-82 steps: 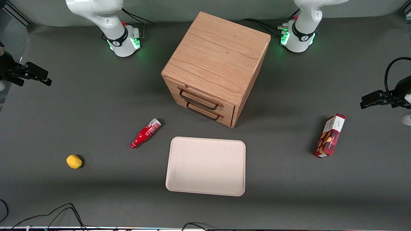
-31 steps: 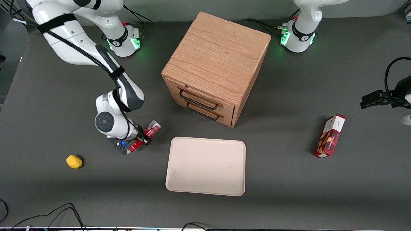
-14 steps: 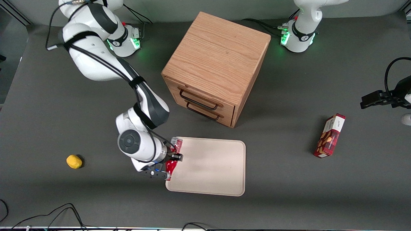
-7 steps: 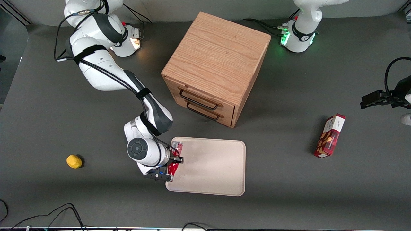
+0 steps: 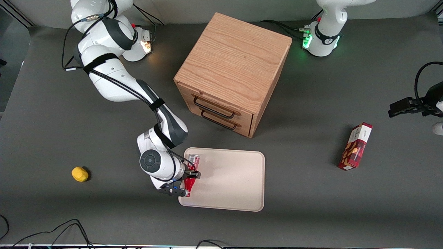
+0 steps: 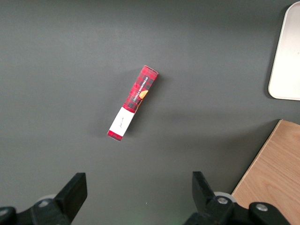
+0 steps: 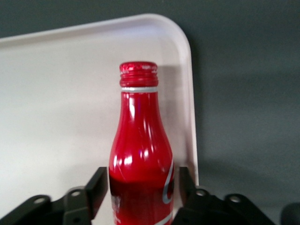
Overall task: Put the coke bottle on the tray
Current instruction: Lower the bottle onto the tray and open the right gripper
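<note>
The bench (image 5: 62, 103) held the wooden drawer cabinet (image 5: 232, 69) near the middle of its edge farthest from the front camera, and the tray (image 5: 225, 180) lay in front of the cabinet's drawers, toward the bench edge nearest that camera. Over the previous few seconds the right arm (image 5: 114, 83) had swung in from the working arm's end of the bench, where the coke bottle (image 5: 190, 173) had lain on the bare surface beside the tray. Its gripper (image 5: 188, 177) now hung over the tray's short edge on that same end, fingers (image 7: 96, 185) opening around the bottle's body. In the last half second it had crept only a little farther inward. In the wrist view the bottle (image 7: 140, 164) lay lengthwise over the tray (image 7: 56, 93), just inside the rim. It already rested on the tray. The carry looked nearly done; release was under way. The snack box (image 5: 356, 146) and the lemon (image 5: 80, 174) sat untouched at opposite ends of the bench.
</note>
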